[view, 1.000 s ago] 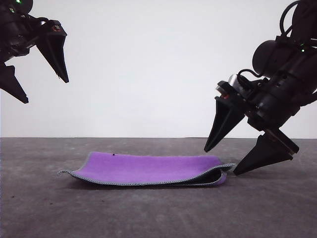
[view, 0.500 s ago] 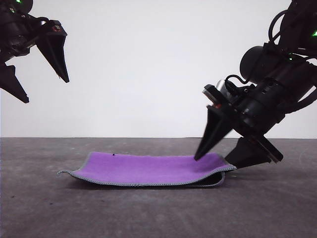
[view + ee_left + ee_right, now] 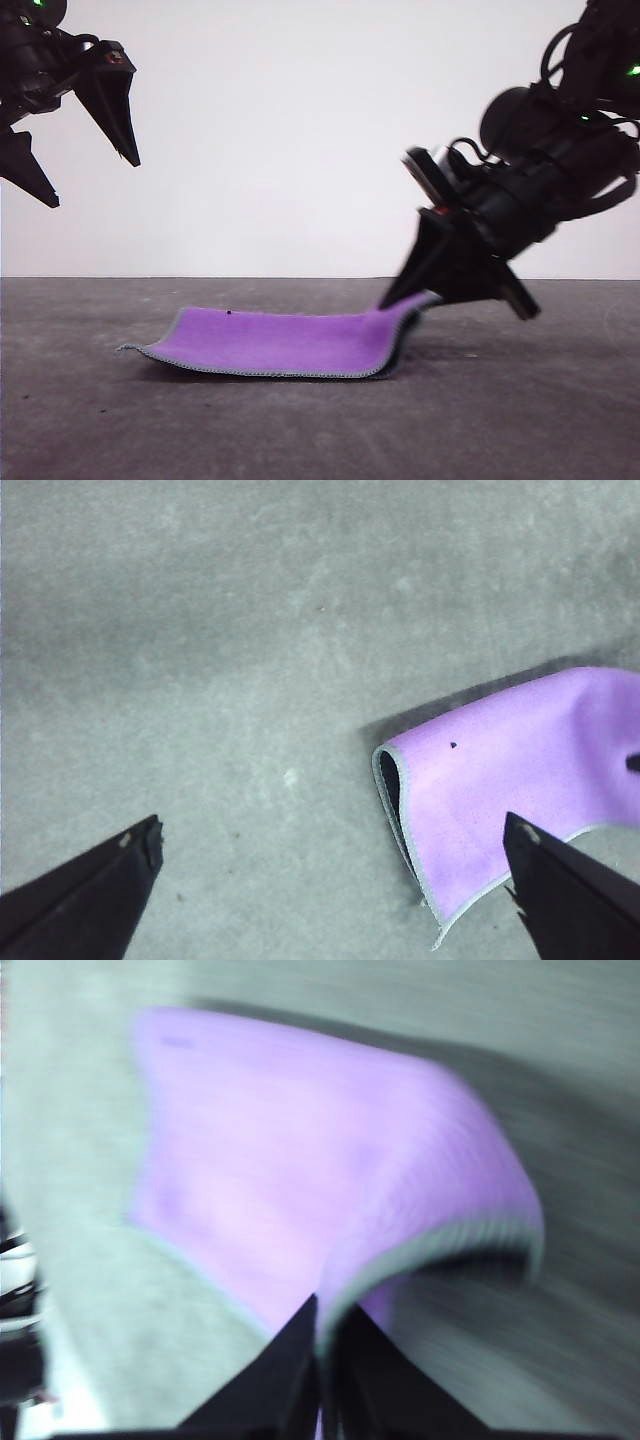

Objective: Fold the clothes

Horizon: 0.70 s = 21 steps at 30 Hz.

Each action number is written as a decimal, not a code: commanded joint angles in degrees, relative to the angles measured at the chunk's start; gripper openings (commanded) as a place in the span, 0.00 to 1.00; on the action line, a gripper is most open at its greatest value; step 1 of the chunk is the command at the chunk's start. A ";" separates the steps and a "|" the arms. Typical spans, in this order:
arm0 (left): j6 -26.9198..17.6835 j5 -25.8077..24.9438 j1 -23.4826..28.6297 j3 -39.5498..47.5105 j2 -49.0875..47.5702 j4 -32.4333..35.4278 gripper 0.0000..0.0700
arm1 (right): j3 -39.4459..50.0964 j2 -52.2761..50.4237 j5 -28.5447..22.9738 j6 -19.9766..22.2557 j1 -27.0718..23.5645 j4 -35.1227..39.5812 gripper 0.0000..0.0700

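The cloth (image 3: 285, 342) looks light and limp; its stitched corner suits pinching, where the right gripper (image 3: 412, 298) is clamped. The left gripper (image 3: 88, 180) hangs spread at upper left.

My arms are mostly black. Left gripper (image 3: 68, 168) has pointed wedge fingers; right gripper (image 3: 415, 298) carries looped black cables, a silver cylinder, green LEDs.
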State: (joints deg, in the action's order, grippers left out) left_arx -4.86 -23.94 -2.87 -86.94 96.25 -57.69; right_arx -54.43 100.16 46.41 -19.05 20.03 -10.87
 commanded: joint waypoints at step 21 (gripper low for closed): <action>-0.04 -0.09 -0.02 -0.87 0.52 0.23 0.96 | -1.65 4.25 -2.93 -15.23 12.06 20.64 0.00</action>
State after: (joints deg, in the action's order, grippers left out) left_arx -4.86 -23.92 -2.87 -86.94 96.25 -57.67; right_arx -54.88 102.79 43.54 -33.16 31.49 9.21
